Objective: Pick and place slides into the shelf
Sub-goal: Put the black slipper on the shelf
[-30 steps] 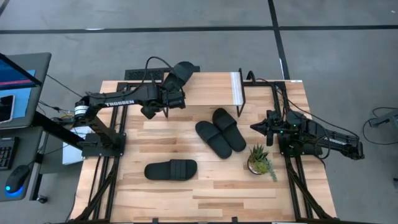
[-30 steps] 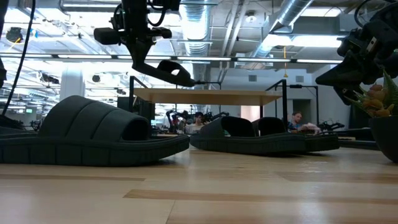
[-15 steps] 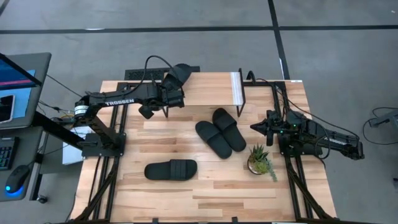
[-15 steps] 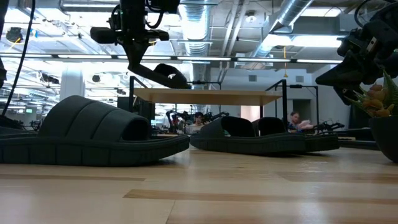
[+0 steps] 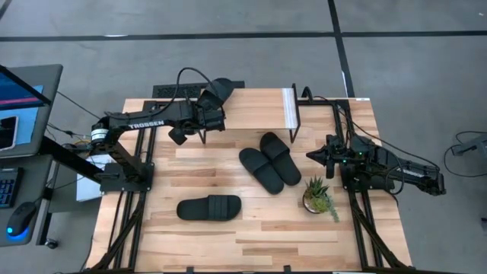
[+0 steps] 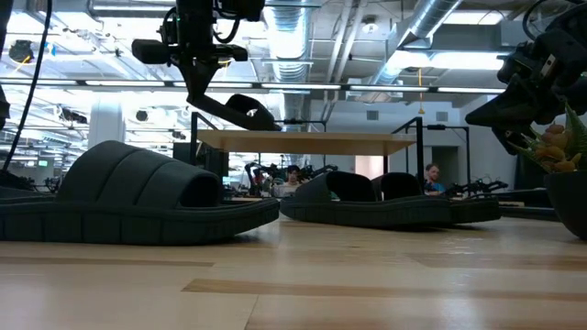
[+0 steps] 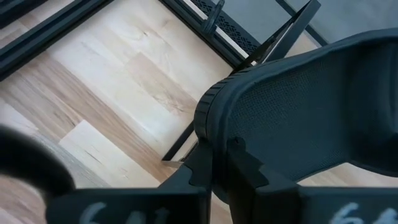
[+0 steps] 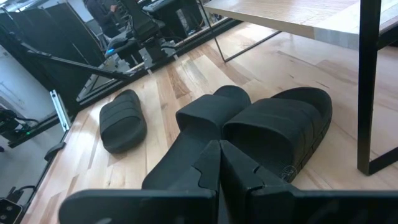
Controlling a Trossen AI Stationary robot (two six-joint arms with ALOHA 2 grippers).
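Note:
My left gripper [image 5: 211, 106] is over the left part of the shelf [image 5: 255, 106], a low light-wood rack on black legs with a white strip [image 5: 288, 109] at its right end. It is shut on one black slide [image 5: 221, 87], which in the low view [image 6: 240, 110] sits just above the shelf's plank [image 6: 303, 140]. Two more slides [image 5: 270, 160] lie side by side on their soles at the table's middle. A third [image 5: 209, 207] lies nearer the near edge. My right gripper [image 5: 310, 154] is shut and waits to the right of the pair. My left gripper pinches the slide's sole by its rounded rim [image 7: 210, 121] between the two fingers [image 7: 200, 163], as its wrist view shows. The fingers come from above, slanting down. The slide is lifted clear and hangs tilted below the gripper [image 6: 204, 92], its free end lower, toward the shelf.
A small potted plant [image 5: 316, 196] stands right of the pair of slides, near my right arm. Bare tabletop [image 5: 175, 160] lies left of the slides. Beyond the table's left edge are a monitor and keyboard [image 5: 15, 114]. People sit far off in the room [image 6: 436, 176].
My left gripper has shifted a little toward the table's left, carrying the slide with it over the shelf's left part. The slide has stayed tilted in the hold. In the last half second it has barely moved.

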